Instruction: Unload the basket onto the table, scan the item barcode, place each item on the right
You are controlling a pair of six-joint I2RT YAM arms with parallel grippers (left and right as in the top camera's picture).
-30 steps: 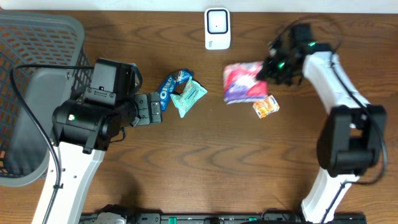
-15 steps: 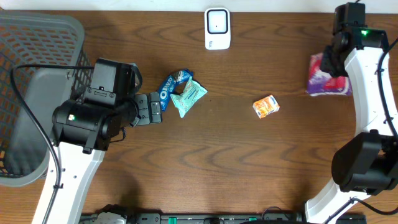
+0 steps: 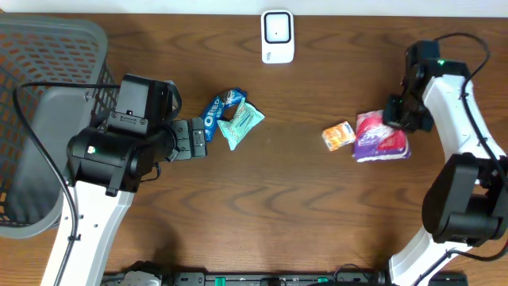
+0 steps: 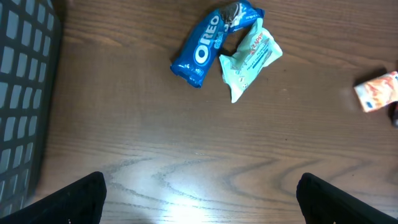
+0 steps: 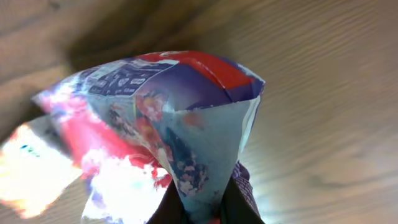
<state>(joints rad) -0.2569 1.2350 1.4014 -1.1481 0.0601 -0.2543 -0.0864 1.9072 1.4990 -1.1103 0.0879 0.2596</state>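
On the right side of the table, the pink-and-purple snack bag was pinched by my right gripper, its jaws clamped tight on the bag's upper right edge. Through the right wrist camera the bag filled about a third of the frame, fanning away from the fingers at the bottom edge. Its print showed red, blue and purple patches, but I could read no word on it and could make out no barcode.

From overhead, the bag's long axis ran roughly left to right with a slight tilt. The gripped end sat toward the right arm and the free end pointed toward the middle of the table. I could not tell whether it rested on the wood or hung just above it.

Just beside the bag's left end lay a small orange packet, touching it or very nearly so. The white scanner stood at the far edge of the table, well apart from the bag, up and to its left.

Further left, a blue pack carried "OREO" in white letters. One end of it met a mint-green packet whose print was too small for me to read.

My left gripper hovered near those two packs with its jaws spread wide, holding nothing. A grey mesh basket stood at the left edge.
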